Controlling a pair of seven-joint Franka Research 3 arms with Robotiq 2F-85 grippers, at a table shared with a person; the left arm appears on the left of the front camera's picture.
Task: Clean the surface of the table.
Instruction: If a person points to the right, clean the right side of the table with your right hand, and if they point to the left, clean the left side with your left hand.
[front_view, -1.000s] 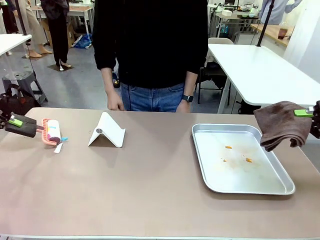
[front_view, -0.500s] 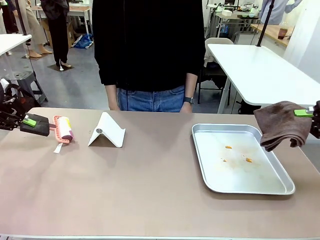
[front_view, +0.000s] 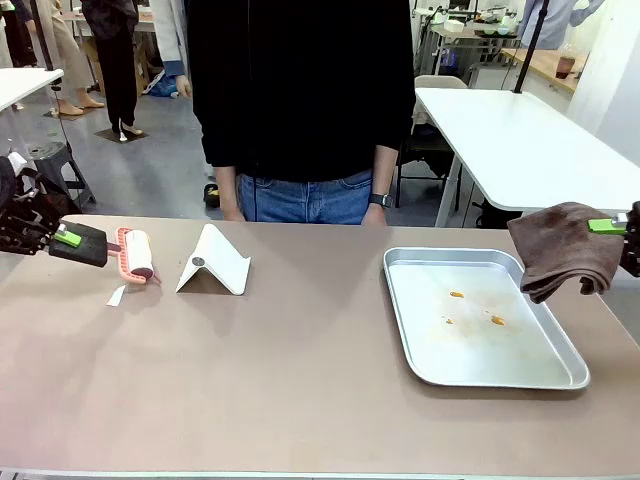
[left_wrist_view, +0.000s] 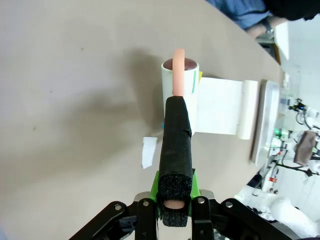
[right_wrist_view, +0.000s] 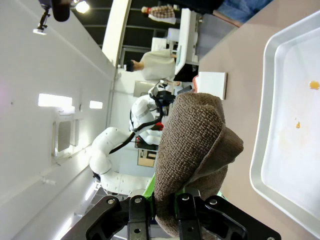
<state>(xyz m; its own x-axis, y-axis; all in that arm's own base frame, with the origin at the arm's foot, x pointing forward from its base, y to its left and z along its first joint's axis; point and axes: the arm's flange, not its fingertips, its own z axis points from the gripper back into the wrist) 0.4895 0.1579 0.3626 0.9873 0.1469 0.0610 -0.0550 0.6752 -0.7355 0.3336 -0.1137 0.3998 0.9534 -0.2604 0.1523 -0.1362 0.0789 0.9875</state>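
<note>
Front camera facing person (front_view: 300, 90) across table (front_view: 300, 400), wrist cameras close (sharing tray (front_view: 480, 345))

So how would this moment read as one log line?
left gripper: shut on lint roller; right gripper: shut on brown cloth; metal tray: orange specks

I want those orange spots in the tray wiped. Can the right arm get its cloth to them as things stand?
Probably yes. Its jaws are shut on the brown cloth, hanging by the tray's far right corner; nothing stands between it and the orange spots.

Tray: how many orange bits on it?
3 orange bits on the tray: one mid-far, one nearer, left, one nearer, right. Smaller specks may be too faint to tell.
</note>
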